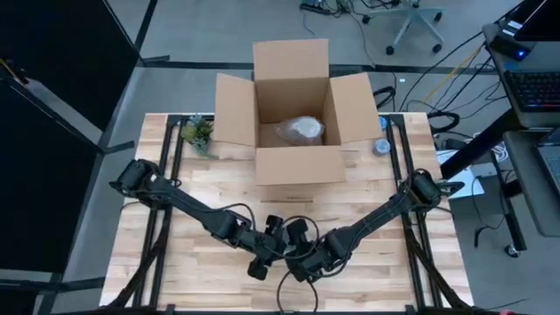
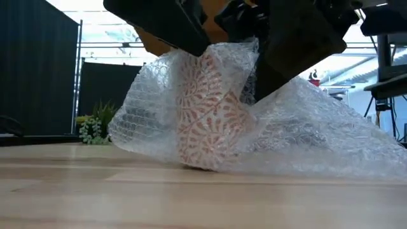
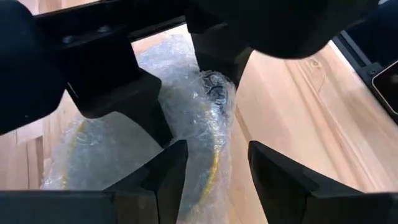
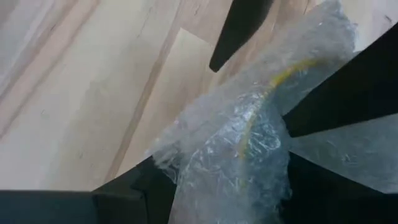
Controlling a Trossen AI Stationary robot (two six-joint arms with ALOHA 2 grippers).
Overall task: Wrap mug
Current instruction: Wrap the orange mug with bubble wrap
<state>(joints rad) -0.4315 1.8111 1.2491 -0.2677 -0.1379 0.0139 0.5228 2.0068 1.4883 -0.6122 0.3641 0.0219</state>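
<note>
We find the mug (image 2: 206, 114), swathed in bubble wrap (image 2: 305, 137), at the table's (image 1: 175, 245) near edge between both grippers. Right gripper (image 4: 217, 186) pinches wrap; left gripper (image 3: 211, 168) stands parted beside it. Mug rim hidden. Open cardboard box (image 1: 293, 114) sits well behind.

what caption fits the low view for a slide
Both arms press bubble wrap around a patterned mug on the wooden table.
</note>
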